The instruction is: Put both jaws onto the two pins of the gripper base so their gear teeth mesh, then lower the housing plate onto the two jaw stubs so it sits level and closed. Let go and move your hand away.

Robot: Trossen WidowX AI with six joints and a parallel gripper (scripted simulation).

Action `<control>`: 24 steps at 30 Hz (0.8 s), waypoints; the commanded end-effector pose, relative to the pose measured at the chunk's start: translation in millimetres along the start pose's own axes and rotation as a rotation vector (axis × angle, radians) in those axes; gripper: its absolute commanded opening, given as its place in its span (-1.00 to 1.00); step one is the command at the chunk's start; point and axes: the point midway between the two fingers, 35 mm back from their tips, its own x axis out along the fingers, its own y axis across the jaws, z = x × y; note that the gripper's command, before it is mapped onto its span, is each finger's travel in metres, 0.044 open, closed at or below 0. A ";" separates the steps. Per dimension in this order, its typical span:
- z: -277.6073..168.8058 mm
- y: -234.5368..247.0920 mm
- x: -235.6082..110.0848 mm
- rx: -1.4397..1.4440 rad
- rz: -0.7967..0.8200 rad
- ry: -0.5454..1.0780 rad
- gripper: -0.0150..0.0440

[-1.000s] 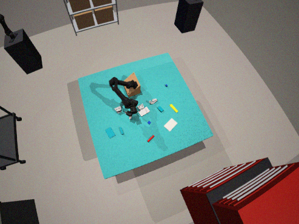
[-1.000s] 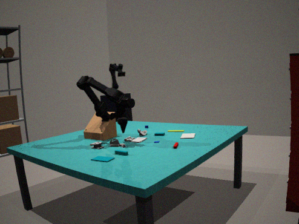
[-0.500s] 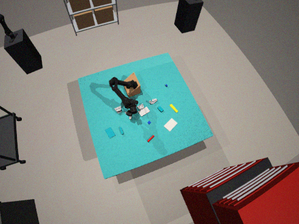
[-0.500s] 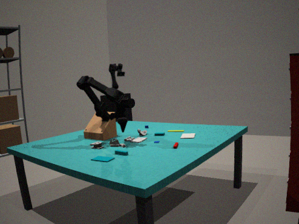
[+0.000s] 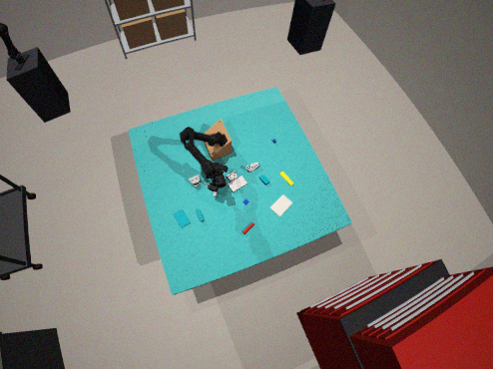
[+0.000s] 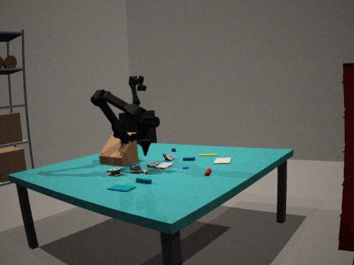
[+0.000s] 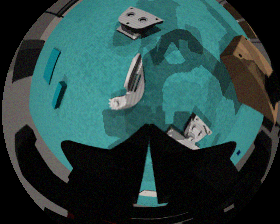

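My gripper (image 6: 145, 155) (image 7: 149, 127) is shut and empty, above the table between the near jaw and the gripper base. The near jaw (image 7: 137, 90) (image 6: 137, 169), grey and curved, lies loose; the arm partly hides it in the top view. The other jaw (image 5: 252, 167) (image 6: 168, 157) lies on the far side of the base. The gripper base (image 5: 239, 184) (image 6: 165, 165) (image 7: 198, 128) is a pale plate with a grey block; my fingers partly cover it in the wrist view. The housing plate (image 5: 195, 180) (image 6: 115, 171) (image 7: 136, 18), with two round holes, lies apart from the base and both jaws.
The wooden arm mount (image 5: 222, 149) (image 6: 120, 157) (image 7: 250, 75) stands behind these parts. A white slab (image 5: 281, 205) (image 6: 222, 160), a red bar (image 5: 248, 228) (image 6: 208, 172), a yellow bar (image 5: 286, 179) and several teal and blue pieces lie around on the table (image 5: 210, 263).
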 end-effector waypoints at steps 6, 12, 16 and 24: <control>0.0 0.0 0.0 0.000 0.000 0.000 -0.49; 0.0 0.0 0.0 0.000 0.000 0.000 -0.14; 0.0 0.0 0.0 0.000 0.000 0.000 0.22; 0.0 0.0 0.0 0.000 0.000 0.000 0.93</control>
